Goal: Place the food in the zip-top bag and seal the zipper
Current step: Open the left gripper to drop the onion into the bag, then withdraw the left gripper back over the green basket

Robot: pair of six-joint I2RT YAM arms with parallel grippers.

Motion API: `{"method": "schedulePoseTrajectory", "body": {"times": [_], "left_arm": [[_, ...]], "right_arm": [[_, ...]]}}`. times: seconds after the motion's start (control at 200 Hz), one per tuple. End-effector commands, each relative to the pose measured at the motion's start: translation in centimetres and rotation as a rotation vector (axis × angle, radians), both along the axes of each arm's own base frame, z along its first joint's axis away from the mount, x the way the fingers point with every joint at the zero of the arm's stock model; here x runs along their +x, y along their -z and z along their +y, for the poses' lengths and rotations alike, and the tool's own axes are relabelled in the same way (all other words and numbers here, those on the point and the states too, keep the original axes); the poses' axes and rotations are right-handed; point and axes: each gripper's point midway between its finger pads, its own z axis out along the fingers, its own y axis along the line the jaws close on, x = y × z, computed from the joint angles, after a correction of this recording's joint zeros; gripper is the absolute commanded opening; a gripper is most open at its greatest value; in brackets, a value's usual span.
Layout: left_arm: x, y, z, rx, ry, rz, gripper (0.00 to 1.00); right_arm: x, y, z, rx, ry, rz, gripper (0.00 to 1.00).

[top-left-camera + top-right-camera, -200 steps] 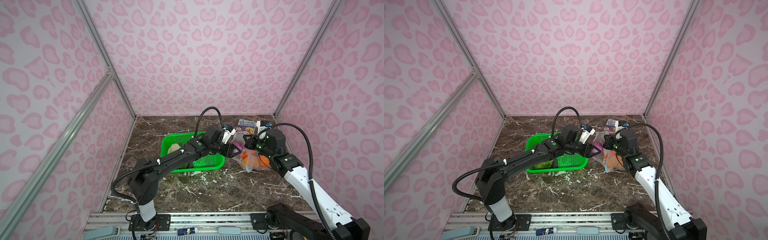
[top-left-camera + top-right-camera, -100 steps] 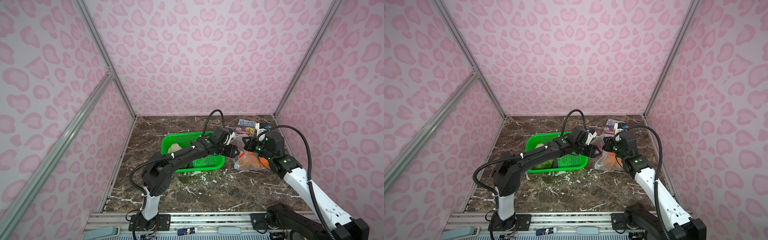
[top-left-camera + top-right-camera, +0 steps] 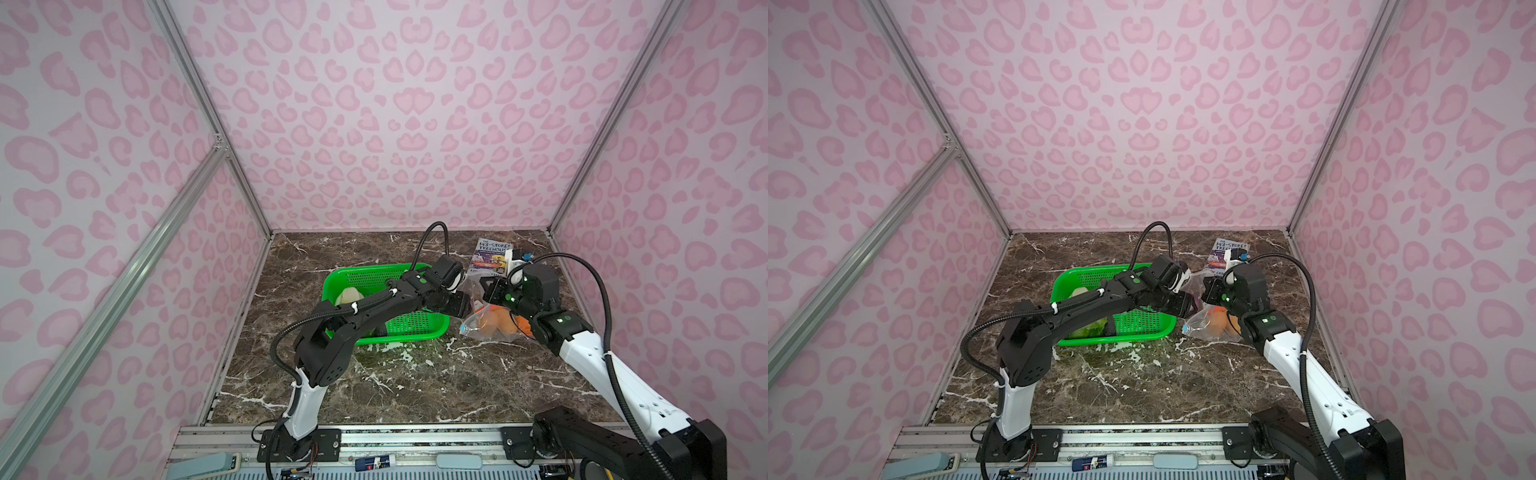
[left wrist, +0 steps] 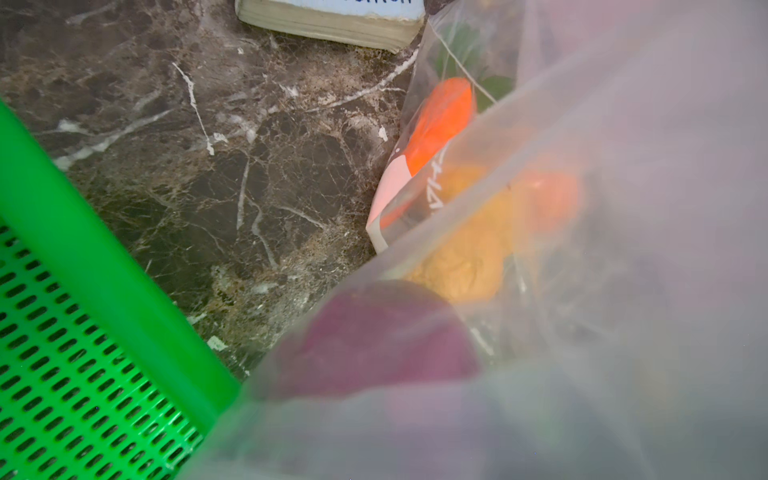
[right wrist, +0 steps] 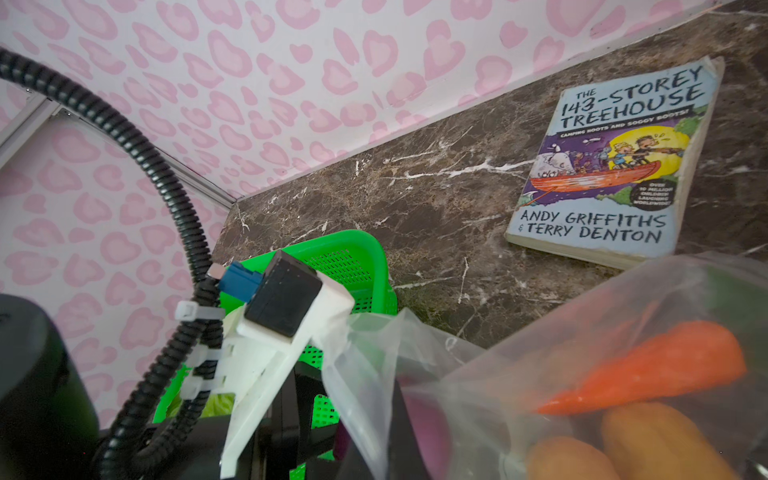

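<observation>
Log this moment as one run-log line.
right end effector: shut on zip-top bag | left end effector: purple onion at mouth | carrot: bagged

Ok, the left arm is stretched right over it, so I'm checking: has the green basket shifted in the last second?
No. In both top views the green basket keeps the same gap to the book behind it.

The left gripper has moved down, lowering the purple onion into the mouth of the zip-top bag.
</observation>
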Motion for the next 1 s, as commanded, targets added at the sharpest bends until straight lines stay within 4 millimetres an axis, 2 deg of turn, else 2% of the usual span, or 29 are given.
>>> {"method": "schedulePoseTrajectory", "body": {"times": [0.0, 0.19, 0.275, 0.565, 0.805, 0.995], "left_arm": [[0.1, 0.5, 0.4, 0.032, -0.016, 0.013, 0.72], [0.2, -1.2, 0.1, 0.002, -0.010, -0.010, 0.87], [0.2, -2.3, 0.1, -0.015, -0.009, -0.022, 0.99], [0.4, -6.5, 0.3, -0.077, 0.008, -0.095, 0.97], [1.2, -10.1, 2.2, -0.107, -0.009, -0.200, 0.97], [1.8, -10.9, 4.6, -0.099, -0.054, -0.249, 0.97]], "right_arm": [[0.8, -1.0, 0.4, 0.017, -0.005, -0.038, 0.00], [1.2, -1.0, 0.7, 0.015, -0.013, -0.034, 0.00], [1.1, -1.1, 0.5, 0.006, -0.009, -0.036, 0.00], [0.9, -1.9, -0.5, -0.021, 0.030, -0.064, 0.00], [0.6, -1.8, -1.3, -0.029, 0.073, -0.067, 0.00], [0.6, -3.3, -2.2, -0.067, 0.097, -0.079, 0.00]]}}
